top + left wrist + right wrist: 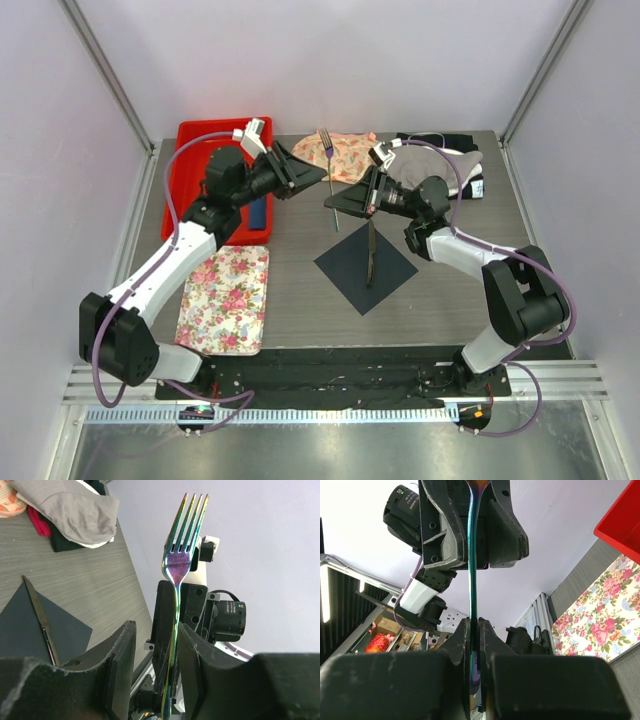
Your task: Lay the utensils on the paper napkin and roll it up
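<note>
**Fork held between both arms, knife already down**

Right pincer (474,640) is clamped on the handle of the fork (328,160). The fork stands upright above the desk (300,300), at 11 o'clock of the paper napkin (390,270). Left pincer (156,632) straddles the shaft with jaws apart. Knife (371,250) lies on the napkin along 12–6. Judged step: fork regrasp or handover. Next: one pincer takes sole hold, tips the fork flat and lays it beside the knife

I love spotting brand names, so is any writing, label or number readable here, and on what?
Nothing can be read for certain.
White print on the round black housing on the right arm, behind the fork: too small to read.
White print on the round black housing on the left arm: blurred.
</note>
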Robot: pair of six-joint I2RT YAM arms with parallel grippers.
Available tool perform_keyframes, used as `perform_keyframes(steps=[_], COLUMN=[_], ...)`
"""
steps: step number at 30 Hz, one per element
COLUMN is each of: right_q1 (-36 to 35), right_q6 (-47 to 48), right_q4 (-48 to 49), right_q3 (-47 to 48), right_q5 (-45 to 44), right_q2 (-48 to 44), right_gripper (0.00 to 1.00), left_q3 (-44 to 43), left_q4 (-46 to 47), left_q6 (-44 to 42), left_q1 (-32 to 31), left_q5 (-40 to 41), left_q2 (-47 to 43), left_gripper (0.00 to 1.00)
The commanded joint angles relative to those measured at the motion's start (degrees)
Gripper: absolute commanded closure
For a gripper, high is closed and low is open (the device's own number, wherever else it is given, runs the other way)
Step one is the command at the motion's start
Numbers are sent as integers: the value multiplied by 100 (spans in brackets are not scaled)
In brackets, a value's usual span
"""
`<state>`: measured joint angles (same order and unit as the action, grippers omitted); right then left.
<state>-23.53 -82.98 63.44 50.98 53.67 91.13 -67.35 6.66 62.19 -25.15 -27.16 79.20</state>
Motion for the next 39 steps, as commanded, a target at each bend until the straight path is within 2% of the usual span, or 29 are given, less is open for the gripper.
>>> perform_keyframes(steps=[1, 9, 12, 16, 19, 25, 27, 28, 30, 33, 34, 35, 36, 37, 38, 39], right_q1=[-55, -73, -82, -90, -99, -90, -90, -90, -90, 6, 50, 120, 199, 374, 462, 533], right_q6=[-8, 27, 54, 124, 194, 203, 203, 203, 273, 554, 842, 1036, 1317, 1667, 2793, 3492], right_q4=[415, 336, 301, 231, 142, 125, 107, 107, 55, -498, -682, -1284, -1743, -2322, -3850, -4831], right_q3=[-18, -27, -36, -36, -36, -36, -36, -44, -27, 52, 78, 113, 262, 368, 517, 936], right_q5=[-93, -102, -111, -111, -94, -94, -94, -94, -94, -41, 3, 29, 47, 64, 21, -145], right_q2=[-122, -113, -104, -113, -122, -122, -122, -122, -140, -236, -289, -350, -455, -508, -570, -683], right_gripper=[99, 99, 99, 99, 99, 99, 99, 99, 99, 68, 40, 30, 13, 3, 0, 1], left_q3=[-23, -94, -129, -155, -225, -340, -349, -349, -375, -428, -445, -506, -620, -673, -752, -901], left_q4=[284, 257, 126, -15, -50, -226, -261, -305, -419, -648, -1013, -1217, -1385, -1560, -1910, -2079], left_q6=[30, -6, -67, -146, -190, -269, -278, -304, -392, -480, -593, -716, -822, -936, -1189, -1279], left_q1=[-104, -201, -245, -280, -306, -368, -377, -377, -377, -377, -386, -394, -438, -465, -508, -596], left_q5=[-132, -132, -114, -71, -70, -53, -18, -18, 17, 105, 131, 167, 202, 228, 368, 447], left_q2=[-150, -106, -89, -71, -27, 61, 78, 78, 96, 122, 174, 210, 254, 315, 446, 534], left_gripper=[58, 62, 67, 82, 88, 85, 90, 99, 100, 100, 100, 100, 100, 100, 100, 100])
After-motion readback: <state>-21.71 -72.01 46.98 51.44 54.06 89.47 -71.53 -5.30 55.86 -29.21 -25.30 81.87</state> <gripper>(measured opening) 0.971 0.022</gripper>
